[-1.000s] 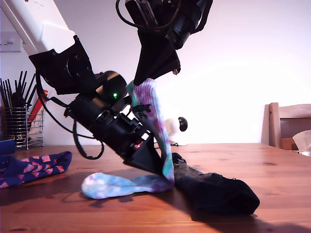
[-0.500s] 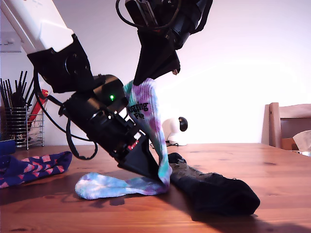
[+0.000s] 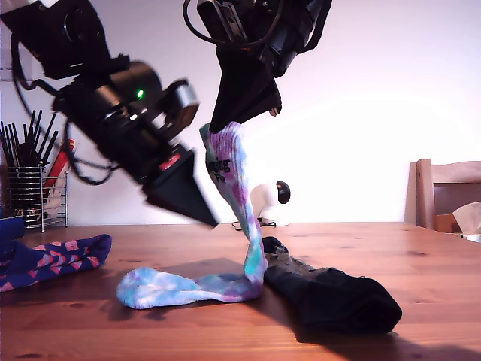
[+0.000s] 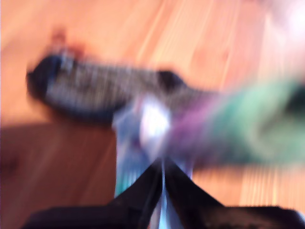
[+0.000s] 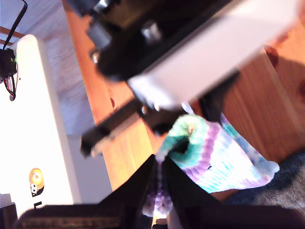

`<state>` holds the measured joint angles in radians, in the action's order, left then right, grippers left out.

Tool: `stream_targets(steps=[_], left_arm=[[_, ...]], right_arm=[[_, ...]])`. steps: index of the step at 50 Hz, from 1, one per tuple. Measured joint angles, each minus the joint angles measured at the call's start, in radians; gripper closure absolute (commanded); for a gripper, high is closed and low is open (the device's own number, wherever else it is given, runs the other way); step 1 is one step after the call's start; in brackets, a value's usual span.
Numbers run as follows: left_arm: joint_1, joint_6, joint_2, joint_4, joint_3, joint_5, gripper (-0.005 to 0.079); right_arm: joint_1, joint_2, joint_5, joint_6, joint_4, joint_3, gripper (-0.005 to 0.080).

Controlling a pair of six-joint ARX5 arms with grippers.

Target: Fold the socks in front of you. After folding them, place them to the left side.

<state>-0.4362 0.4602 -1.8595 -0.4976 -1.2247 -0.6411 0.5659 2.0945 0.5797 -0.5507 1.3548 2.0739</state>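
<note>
The pastel tie-dye sock [image 3: 180,286] hangs by its cuff from my second gripper [image 3: 228,128], which is shut on it high above the wooden table [image 3: 421,263]. Its foot trails flat on the wood toward the exterior view's left. In the second wrist view the cuff [image 5: 205,148] bunches at that gripper [image 5: 159,167]. My first gripper [image 3: 204,218] hovers above the table, just off the hanging sock on the exterior view's left, shut and apart from it. The first wrist view is motion-blurred; its gripper [image 4: 162,164] points down at the tie-dye sock [image 4: 152,119] and black sock [image 4: 90,90]. The black sock [image 3: 338,297] lies beside the tie-dye one. A navy-purple sock [image 3: 52,259] lies at the exterior view's left.
A wire rack with black utensils [image 3: 30,188] stands at the back on the exterior view's left. A small white object with a black knob [image 3: 270,199] sits behind the socks. A wooden chair [image 3: 447,192] is at the exterior view's right edge.
My first gripper rose off the table, up and toward the exterior view's left, leaving the tie-dye sock's bend. The sock's foot stayed flat; my second gripper held still.
</note>
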Motion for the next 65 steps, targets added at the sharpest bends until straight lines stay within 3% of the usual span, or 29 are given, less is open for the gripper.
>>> stream_targets(steps=[8,11,14,17,20,30,41,54,65], left_arm=[[0.035,0.013,0.0,-0.066,0.0,0.002,0.0766],[0.05,0.015,0.003,-0.079,0.0,-0.003,0.0722],[0.067,0.028,0.014,-0.086,0.0,-0.014,0.0597],[0.087,0.047,0.041,-0.089,0.0,-0.034,0.0409],[0.107,0.076,0.08,-0.089,0.0,-0.051,0.0327],[0.149,0.199,0.222,-0.061,0.0,-0.111,0.033],[0.117,0.299,0.298,-0.051,0.0,-0.128,0.0335],[0.06,0.329,0.309,-0.037,0.0,-0.132,0.0336],[0.031,0.354,0.308,-0.034,0.0,-0.132,0.0386]], right_arm=[[0.006,0.0,0.016,0.0,0.0,0.0,0.0763],[0.012,0.0,0.016,0.0,0.0,0.0,0.0763],[0.013,0.0,0.016,0.0,0.0,0.0,0.0763],[0.013,0.0,0.016,0.0,0.0,0.0,0.0763],[0.013,0.0,0.016,0.0,0.0,0.0,0.0763],[0.014,0.0,0.016,0.0,0.0,0.0,0.0763],[0.018,0.0,0.016,0.0,0.0,0.0,0.0763],[0.018,0.0,0.016,0.0,0.0,0.0,0.0763],[0.018,0.0,0.034,0.0,0.0,0.0,0.0763]])
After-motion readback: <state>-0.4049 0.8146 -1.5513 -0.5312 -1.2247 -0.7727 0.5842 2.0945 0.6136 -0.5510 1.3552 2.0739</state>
